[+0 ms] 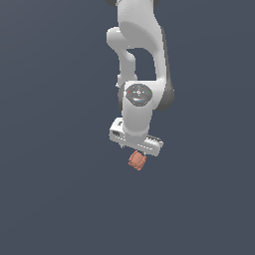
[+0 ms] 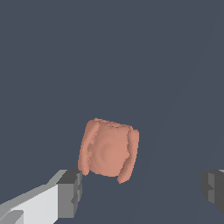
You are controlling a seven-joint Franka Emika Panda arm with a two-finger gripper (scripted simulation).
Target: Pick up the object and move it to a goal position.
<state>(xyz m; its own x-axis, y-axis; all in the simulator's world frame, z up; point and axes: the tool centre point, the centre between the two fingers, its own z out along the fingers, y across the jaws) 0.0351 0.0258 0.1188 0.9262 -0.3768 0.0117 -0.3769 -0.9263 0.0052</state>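
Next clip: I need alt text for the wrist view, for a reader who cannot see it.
A small salmon-orange lumpy object sits on a plain dark grey-blue surface, seen from a camera on the robot's wrist. The open gripper shows two dark fingertips set wide apart; the object lies beyond them, nearer to one, and is not gripped.

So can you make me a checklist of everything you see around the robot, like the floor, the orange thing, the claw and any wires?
Surface: plain dark grey-blue ground, no marks.
Job's things: one small orange lump, bumpy and barrel-shaped, just below the claw in the exterior view.
Clutter: nothing seen.
Grippers: the claw is open, fingers wide apart; one finger sits close by the lump, the other far off. It is not holding the lump.
Cables: nothing seen.
Surroundings: only the white robot arm against the same dark backdrop; no goal marker seen.
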